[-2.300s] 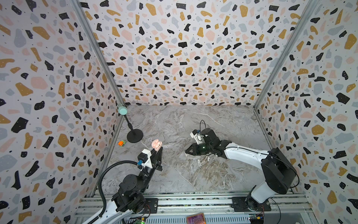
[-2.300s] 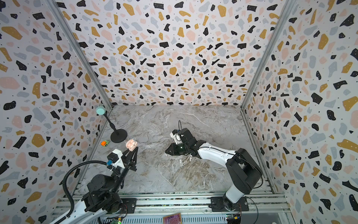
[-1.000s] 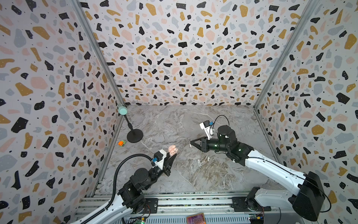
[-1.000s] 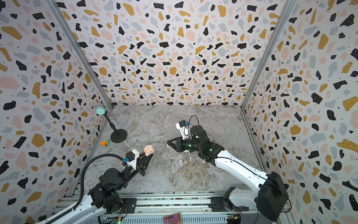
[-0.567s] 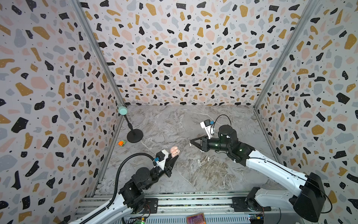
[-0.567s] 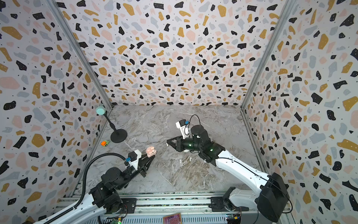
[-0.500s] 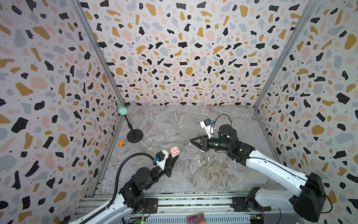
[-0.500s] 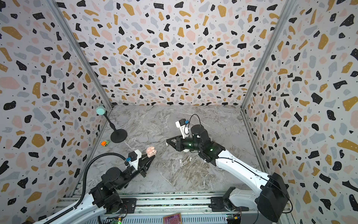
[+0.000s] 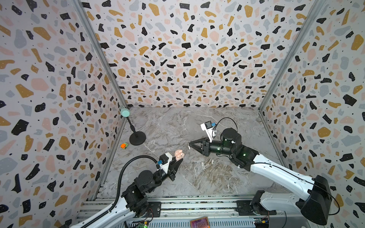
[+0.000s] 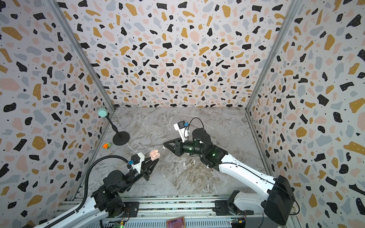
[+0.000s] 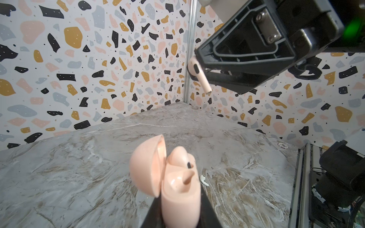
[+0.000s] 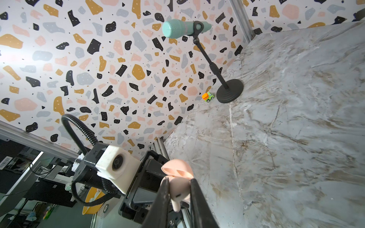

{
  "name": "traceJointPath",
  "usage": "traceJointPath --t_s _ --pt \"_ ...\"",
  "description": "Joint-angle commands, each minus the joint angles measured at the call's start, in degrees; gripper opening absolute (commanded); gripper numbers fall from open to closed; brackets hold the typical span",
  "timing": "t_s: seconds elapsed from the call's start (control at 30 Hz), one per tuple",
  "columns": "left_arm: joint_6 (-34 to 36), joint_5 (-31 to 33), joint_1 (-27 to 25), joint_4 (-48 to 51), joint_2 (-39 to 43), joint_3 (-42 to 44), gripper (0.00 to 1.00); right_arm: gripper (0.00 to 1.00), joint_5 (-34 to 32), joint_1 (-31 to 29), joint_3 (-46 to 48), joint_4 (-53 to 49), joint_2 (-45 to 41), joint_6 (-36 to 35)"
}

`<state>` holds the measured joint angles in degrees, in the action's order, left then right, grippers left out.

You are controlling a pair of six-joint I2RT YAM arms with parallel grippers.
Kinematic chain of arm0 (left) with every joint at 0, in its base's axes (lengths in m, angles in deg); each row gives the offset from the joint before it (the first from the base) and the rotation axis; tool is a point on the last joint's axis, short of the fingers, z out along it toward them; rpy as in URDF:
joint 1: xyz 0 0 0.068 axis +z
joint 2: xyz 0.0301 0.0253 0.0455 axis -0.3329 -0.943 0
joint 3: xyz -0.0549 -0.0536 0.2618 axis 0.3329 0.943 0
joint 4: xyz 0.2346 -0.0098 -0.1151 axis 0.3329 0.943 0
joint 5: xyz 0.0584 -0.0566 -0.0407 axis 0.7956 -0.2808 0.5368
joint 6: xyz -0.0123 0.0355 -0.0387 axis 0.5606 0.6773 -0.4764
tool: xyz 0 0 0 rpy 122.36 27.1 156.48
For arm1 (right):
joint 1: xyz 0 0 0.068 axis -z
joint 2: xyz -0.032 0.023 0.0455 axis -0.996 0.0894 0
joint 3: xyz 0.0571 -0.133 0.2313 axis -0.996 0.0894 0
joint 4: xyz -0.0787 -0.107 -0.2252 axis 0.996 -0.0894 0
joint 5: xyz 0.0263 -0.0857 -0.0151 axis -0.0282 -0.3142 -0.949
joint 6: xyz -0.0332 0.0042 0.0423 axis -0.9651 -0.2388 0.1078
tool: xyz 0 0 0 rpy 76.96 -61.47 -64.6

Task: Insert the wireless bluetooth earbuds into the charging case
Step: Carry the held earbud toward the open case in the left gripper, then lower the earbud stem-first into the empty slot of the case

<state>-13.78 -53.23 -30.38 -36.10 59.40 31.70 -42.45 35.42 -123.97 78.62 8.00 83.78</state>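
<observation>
Pink plastic identifies the charging case [image 9: 179,154], which the left pincer [image 9: 177,161] carries clear of the table [image 9: 173,122], left of centre. The case is held by its lower body. Its lid [image 11: 147,163] is swung open and its sockets are turned up, so an earbud can be brought in stem first with the lid out of the way. In the left wrist view one socket appears to be filled by a seated earbud [image 11: 180,156]. The empty socket [image 11: 186,179] lies beside it.

Left pincer: the jaws are closed tight against both sides of the case body, gripping it.

Right pincer [image 9: 190,145]: the jaws are nearly closed, clamped on the rounded head of a pale earbud [image 11: 198,74]. The stem projects free of the fingers, which leaves the part that must enter the socket unobstructed. This earbud is in the air, just right of the case and not touching it.

One white earbud [image 9: 202,163] lies on the table to the right of the case. A second white earbud [image 9: 212,161] lies just right of that, near the right arm.

The step in hand appears to be aligning the free stem with the empty socket. Neither the case nor the earbud rests on anything, so a slight tilt of either arm could send the stem against the socket rim.
</observation>
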Motion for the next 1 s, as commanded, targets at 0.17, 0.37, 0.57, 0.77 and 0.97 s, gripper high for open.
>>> traceJointPath --t_s 0.17,0.37,0.57,0.77,0.97 --pt "-1.35 -2.39 0.17 -4.09 0.77 -1.23 0.00 0.20 -0.21 -2.26 -2.06 5.58 1.30 0.50" --pt "-2.96 -2.92 0.16 -4.53 1.07 -1.23 0.00 0.20 -0.46 -3.91 -1.55 7.81 2.55 0.44" --pt "-4.55 -3.36 0.12 -5.05 1.43 -1.14 0.00 0.20 -0.94 -5.10 -1.48 8.53 3.51 -0.03" --pt "-5.53 -3.10 0.16 -5.30 2.55 -0.97 0.00 0.20 -1.55 -6.33 -1.21 9.31 4.34 -0.37" --pt "-6.27 -3.36 0.19 -5.41 2.57 -0.96 0.00 0.20 -1.86 -7.41 -1.41 9.89 5.23 -0.73"
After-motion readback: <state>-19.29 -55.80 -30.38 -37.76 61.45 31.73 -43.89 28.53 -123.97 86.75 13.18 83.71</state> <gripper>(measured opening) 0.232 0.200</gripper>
